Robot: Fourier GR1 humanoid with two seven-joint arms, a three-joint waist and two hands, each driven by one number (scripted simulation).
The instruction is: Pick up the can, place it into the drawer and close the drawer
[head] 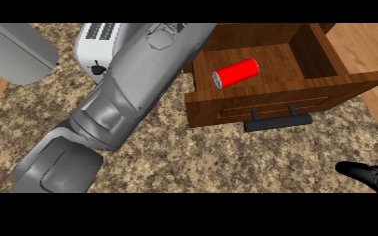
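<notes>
Inside the open drawer (310,82) the can (236,73) lies sideways; the handle (279,122) should be pushed squarely. Left hand hidden; right hand (360,172) fingers can't be told.

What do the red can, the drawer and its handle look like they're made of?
The can looks like glossy painted metal, judging by its pale silvery end. The drawer appears to be brown wood: grain streaks show on its floor and walls. The handle is dark and matte, maybe metal or plastic; the look leaves that open.
</notes>
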